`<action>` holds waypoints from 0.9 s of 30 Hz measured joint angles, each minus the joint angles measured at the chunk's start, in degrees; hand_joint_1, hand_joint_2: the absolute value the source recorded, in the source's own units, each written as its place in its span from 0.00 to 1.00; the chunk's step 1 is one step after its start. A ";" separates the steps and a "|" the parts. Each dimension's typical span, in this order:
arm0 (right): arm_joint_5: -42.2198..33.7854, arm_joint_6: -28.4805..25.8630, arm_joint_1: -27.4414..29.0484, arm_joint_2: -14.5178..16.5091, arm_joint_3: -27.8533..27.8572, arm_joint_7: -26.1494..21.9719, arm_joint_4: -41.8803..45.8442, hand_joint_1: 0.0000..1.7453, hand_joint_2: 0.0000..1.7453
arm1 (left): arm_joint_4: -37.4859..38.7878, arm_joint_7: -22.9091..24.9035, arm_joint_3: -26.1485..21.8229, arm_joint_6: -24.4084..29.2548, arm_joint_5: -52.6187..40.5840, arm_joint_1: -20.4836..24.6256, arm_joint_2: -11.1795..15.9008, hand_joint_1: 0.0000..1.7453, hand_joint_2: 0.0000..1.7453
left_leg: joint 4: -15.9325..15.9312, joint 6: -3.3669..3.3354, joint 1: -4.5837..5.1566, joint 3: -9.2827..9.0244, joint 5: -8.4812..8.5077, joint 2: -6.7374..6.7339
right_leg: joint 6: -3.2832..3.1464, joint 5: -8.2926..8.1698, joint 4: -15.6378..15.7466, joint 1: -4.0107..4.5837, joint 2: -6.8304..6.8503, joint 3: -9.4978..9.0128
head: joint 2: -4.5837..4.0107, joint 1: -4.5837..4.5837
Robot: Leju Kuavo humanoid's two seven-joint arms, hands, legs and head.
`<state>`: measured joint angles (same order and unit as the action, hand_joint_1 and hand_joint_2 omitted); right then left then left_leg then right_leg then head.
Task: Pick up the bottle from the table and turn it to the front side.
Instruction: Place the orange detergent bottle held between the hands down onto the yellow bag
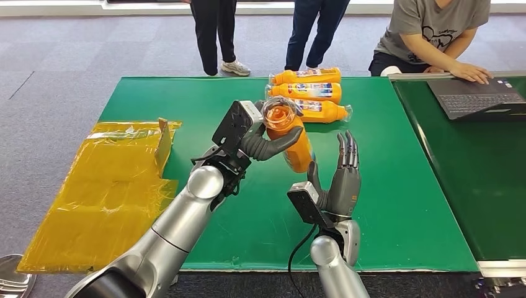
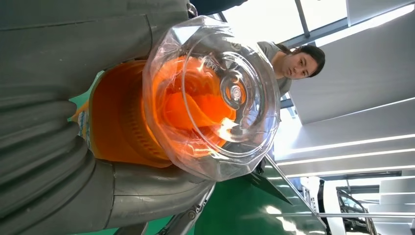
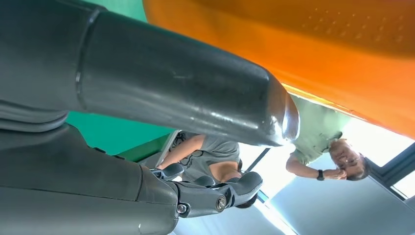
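I see my left hand (image 1: 260, 144) wrapped around an orange bottle (image 1: 291, 139), holding it up in the air above the green bench (image 1: 384, 205). The bottle is tilted, with its clear cap (image 1: 278, 112) pointing up and toward my camera. In the left wrist view the clear cap (image 2: 215, 98) is very close and big, with the orange top of the bottle (image 2: 117, 117) behind it and my grey thumb and fingers around the body.

My right hand (image 1: 342, 180) is just right of the bottle and a bit nearer to me. Its fingers are straight and apart, pointing away from me, and it holds nothing. In the right wrist view my thick grey thumb (image 3: 186, 93) sits just beside the orange side of the bottle (image 3: 313, 44) (I cannot tell if they touch).

Three more orange bottles (image 1: 310, 93) lie on their sides in a row at the far edge of the bench. A yellow-taped cardboard piece lies on the left part of the bench. At the far right a person (image 1: 434, 31) leans over a laptop (image 1: 477, 96) on a second green bench. Two other people stand on the grey carpet past the bench, and I see their legs (image 1: 217, 31).
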<state>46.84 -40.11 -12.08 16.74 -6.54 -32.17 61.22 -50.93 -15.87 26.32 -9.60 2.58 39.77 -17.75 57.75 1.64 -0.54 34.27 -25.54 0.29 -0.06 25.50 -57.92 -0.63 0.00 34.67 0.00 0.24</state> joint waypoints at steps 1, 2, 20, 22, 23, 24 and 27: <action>0.00 0.00 0.00 0.00 0.00 -0.03 0.00 0.00 0.00 | 0.00 0.00 0.00 0.00 0.00 0.00 0.04 1.00 1.00 | 0.00 0.00 0.00 0.00 0.00 0.00 | 0.00 0.00 0.00 0.00 0.00 0.00 | 0.00 0.00; 0.00 0.00 0.00 0.00 0.00 -0.06 0.00 0.00 0.00 | 0.00 0.00 0.00 0.00 0.00 0.00 0.09 1.00 1.00 | 0.00 0.00 0.00 0.01 0.00 0.00 | 0.00 0.00 0.00 0.00 0.01 0.00 | 0.00 0.00; -0.71 0.01 0.00 0.00 0.13 -0.36 -0.57 0.00 0.00 | 2.96 -1.26 0.00 10.64 -11.87 1.49 0.99 1.00 1.00 | 0.00 0.00 0.00 0.00 0.00 0.00 | 0.00 0.00 0.00 0.00 0.00 0.00 | 0.00 0.00; -0.96 0.01 0.00 0.00 0.13 -0.52 -0.64 0.00 0.00 | 3.65 -0.85 0.00 14.67 -15.42 1.82 1.10 1.00 1.00 | 0.00 0.00 0.00 0.00 0.00 0.00 | 0.00 0.00 0.00 0.00 0.00 0.01 | 0.00 0.00; -1.18 0.01 0.00 0.00 0.14 -0.74 -0.66 0.00 0.00 | 4.06 -0.58 0.00 16.99 -17.32 2.09 1.19 1.00 1.00 | 0.00 0.00 0.00 0.00 0.00 0.00 | 0.00 0.00 0.00 0.00 -0.01 0.01 | 0.00 0.00; -1.39 0.01 0.00 0.00 0.14 -1.02 -0.66 0.00 0.00 | 4.49 -0.34 0.00 18.98 -18.95 2.41 1.32 1.00 1.00 | 0.00 0.00 0.00 0.00 0.00 0.00 | 0.00 0.00 0.00 0.00 -0.01 0.01 | 0.00 0.00; -1.66 0.00 0.00 0.00 0.15 -1.45 -0.66 0.00 0.00 | 5.51 -0.09 0.00 21.18 -20.64 3.21 1.65 1.00 1.00 | 0.00 0.00 0.00 0.00 0.01 0.01 | 0.00 0.00 0.00 0.01 0.02 0.01 | 0.00 0.00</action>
<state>45.18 -40.11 -12.08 16.74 -6.38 -33.62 60.57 -45.41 -15.96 26.32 11.58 -18.06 42.98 -16.10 57.75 1.64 -0.54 34.27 -25.53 0.30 -0.06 25.49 -57.92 -0.62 0.02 34.68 0.00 0.24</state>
